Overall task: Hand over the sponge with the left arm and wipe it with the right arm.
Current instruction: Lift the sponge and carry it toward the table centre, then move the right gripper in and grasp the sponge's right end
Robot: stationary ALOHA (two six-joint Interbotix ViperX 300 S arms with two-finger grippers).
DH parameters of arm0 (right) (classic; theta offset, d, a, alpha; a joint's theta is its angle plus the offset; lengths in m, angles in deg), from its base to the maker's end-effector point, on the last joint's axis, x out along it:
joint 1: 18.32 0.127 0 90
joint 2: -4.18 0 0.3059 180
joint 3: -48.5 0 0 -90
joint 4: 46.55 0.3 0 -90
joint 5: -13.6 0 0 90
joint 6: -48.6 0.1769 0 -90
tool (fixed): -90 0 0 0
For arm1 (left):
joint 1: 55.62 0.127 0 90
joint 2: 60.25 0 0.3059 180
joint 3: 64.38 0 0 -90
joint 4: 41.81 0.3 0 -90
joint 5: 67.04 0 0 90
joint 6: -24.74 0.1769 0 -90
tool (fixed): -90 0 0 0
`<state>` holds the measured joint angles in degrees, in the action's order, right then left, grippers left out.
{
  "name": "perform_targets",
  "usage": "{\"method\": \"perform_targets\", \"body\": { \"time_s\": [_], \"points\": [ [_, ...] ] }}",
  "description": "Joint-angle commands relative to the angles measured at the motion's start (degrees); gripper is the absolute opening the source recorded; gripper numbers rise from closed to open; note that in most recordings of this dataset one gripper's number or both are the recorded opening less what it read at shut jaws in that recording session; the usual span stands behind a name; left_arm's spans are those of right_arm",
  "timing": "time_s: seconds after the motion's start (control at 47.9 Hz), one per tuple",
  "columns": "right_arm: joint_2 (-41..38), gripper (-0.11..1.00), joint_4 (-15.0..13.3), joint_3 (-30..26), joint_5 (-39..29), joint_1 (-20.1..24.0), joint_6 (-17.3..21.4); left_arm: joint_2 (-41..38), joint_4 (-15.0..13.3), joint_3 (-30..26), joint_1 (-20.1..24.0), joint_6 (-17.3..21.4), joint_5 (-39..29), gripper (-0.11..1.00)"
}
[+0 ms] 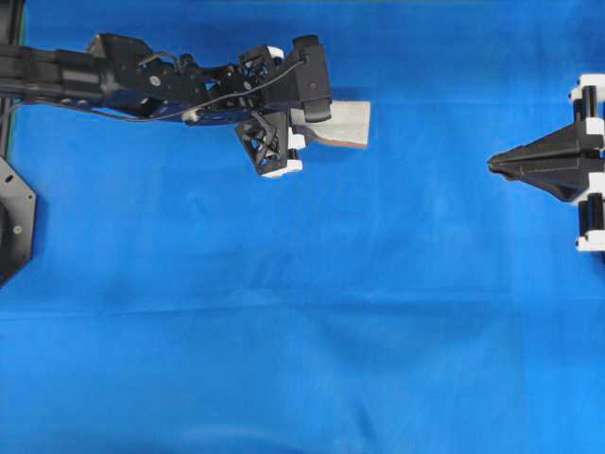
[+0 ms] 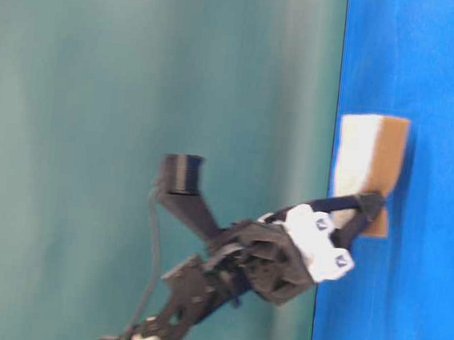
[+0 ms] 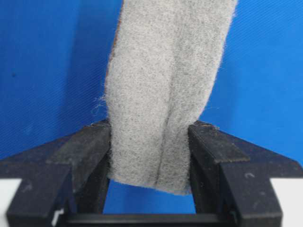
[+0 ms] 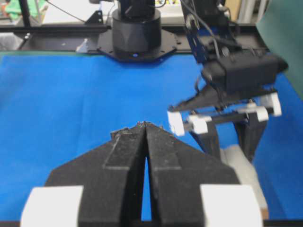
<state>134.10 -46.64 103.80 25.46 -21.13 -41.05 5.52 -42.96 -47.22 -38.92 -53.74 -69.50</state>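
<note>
We find the sponge (image 1: 342, 124) near the worktop's (image 1: 284, 331) far edge, between the fingers of the left gripper (image 3: 150, 142), which clamp its sides. The right gripper (image 1: 496, 164) sits fully closed and empty at the right edge, well apart.

- The left arm (image 1: 142, 76) reaches in from the top-left corner of the cloth-covered table (image 1: 284, 331), stretched level along its far edge.
- Its wrist carries a black camera housing and white blocks.
- The left gripper (image 3: 150, 156) has its two black fingers (image 3: 90, 151) pressed against both sides of the sponge (image 3: 161, 94), clamping it; the sponge is held just above the table.
- The right arm (image 1: 581, 161) shows only at the right edge, well apart from the left.
- The right gripper (image 4: 144, 126) points toward the table's middle, its fingertips (image 4: 128, 137) touching, nothing between them.
</note>
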Motion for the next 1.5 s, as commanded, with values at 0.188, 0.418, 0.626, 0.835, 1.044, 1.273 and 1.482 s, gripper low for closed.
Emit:
{"method": "perform_targets", "body": {
  "time_s": [0.188, 0.418, 0.626, 0.835, 1.044, 1.273, 1.482],
  "points": [
    [-1.1, 0.00, 0.0, -2.4, -0.2, -0.1, -0.2, 8.7, -0.3, -0.5, -5.3, -2.7, -5.6, 0.40],
    [-3.3, 0.00, 0.0, -3.7, -0.8, -0.1, 0.1, 11.8, -0.5, -0.5, -9.8, -2.8, -8.9, 0.40],
    [-6.5, 0.00, 0.3, -5.4, -0.8, -0.1, 0.4, 12.0, -0.4, -0.4, -11.0, -2.8, -9.0, 0.40],
    [-12.5, 0.01, 0.3, -8.6, -0.8, 0.2, 3.2, 12.0, -0.4, -0.4, -11.0, -2.8, -9.0, 0.40],
    [-19.7, 0.39, 0.0, -12.2, -2.0, 0.7, 6.6, 12.0, -0.4, -0.4, -11.0, -2.8, -9.0, 0.40],
    [-26.5, 0.74, 0.0, -16.1, -3.5, 0.5, 6.9, 12.0, -0.4, -0.4, -11.0, -2.8, -9.0, 0.40],
    [-32.4, 0.74, 0.2, -20.3, -6.7, -0.3, 7.2, 12.0, -0.4, -0.4, -11.0, -2.9, -9.0, 0.40]
  ]
}}
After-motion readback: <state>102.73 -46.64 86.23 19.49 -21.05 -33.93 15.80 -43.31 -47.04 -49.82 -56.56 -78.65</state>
